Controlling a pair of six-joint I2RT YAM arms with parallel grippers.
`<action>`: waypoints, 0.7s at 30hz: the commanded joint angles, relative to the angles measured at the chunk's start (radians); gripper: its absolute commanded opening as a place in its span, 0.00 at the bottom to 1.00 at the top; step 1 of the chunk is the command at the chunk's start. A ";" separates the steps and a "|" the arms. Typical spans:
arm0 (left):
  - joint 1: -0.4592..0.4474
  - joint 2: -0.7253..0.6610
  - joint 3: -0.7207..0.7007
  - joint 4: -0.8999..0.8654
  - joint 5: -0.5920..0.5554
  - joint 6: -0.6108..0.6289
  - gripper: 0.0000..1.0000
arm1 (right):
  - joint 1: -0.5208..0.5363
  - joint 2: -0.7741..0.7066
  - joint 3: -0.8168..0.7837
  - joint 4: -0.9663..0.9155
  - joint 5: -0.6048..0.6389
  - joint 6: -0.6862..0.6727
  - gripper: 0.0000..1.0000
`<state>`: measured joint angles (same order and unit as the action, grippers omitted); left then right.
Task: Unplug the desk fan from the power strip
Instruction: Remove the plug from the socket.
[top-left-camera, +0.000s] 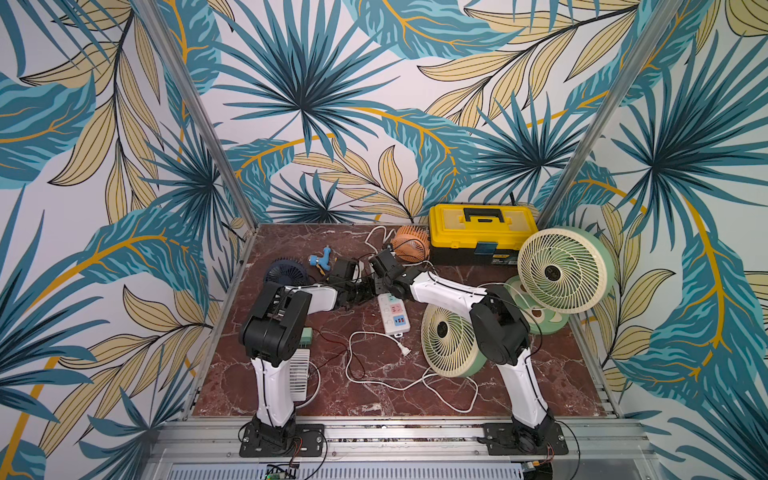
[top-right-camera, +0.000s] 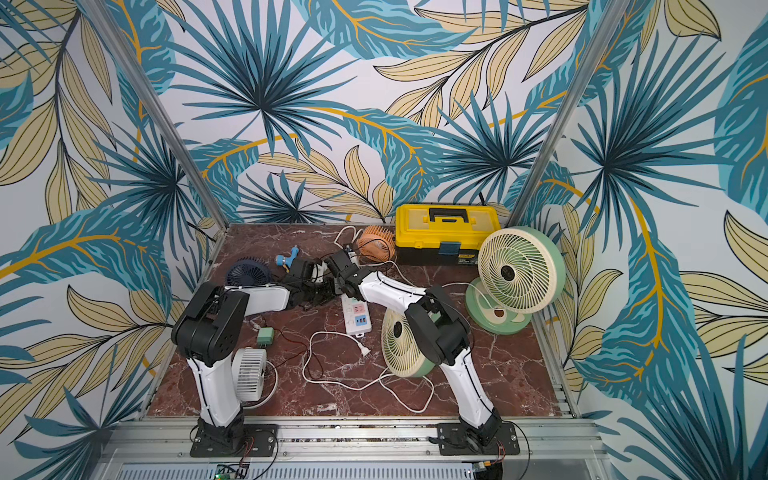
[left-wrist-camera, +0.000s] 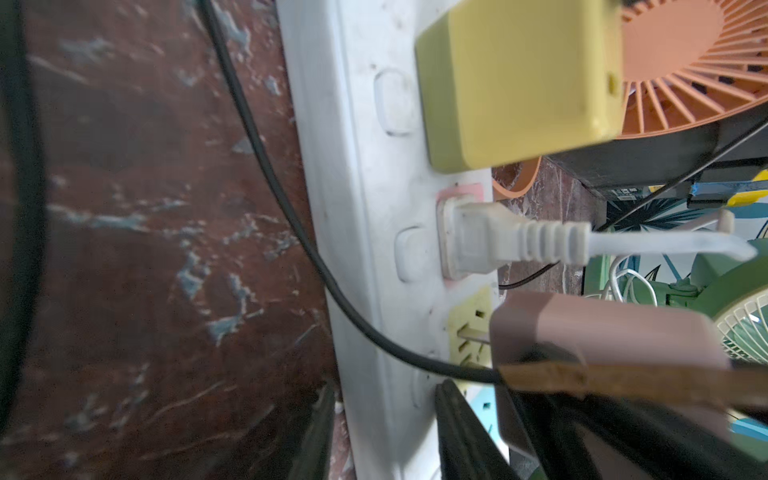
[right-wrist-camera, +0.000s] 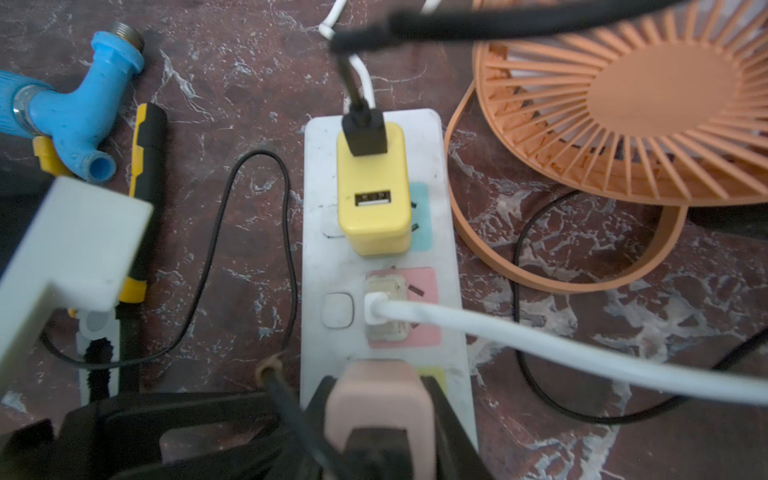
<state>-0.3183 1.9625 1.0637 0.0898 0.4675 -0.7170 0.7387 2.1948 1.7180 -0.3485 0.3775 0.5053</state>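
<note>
As right forearm (top-left-camera: 444, 293) angles inward, claw (right-wrist-camera: 377, 419) clamps adapter (right-wrist-camera: 374, 386).

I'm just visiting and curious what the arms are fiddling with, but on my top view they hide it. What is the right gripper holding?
Observer: A pink adapter. The right gripper pinches it over the strip, at the yellow socket.
Visitor: Is it pulled out yet?
Observer: Only partly. Seen from the left wrist, bare prongs bridge the gap between adapter and socket.
</note>
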 joint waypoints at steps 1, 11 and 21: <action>0.001 0.012 -0.013 -0.136 -0.074 0.051 0.45 | 0.000 -0.076 -0.032 -0.004 0.035 0.006 0.14; 0.015 -0.195 0.018 -0.218 -0.058 0.148 0.54 | -0.017 -0.164 -0.058 -0.008 0.024 -0.008 0.14; 0.122 -0.428 -0.037 -0.189 0.036 0.126 0.56 | -0.031 -0.191 -0.050 -0.007 -0.017 -0.019 0.14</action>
<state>-0.2314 1.5791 1.0550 -0.0937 0.4747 -0.6060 0.7090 2.0418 1.6836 -0.3492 0.3767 0.4980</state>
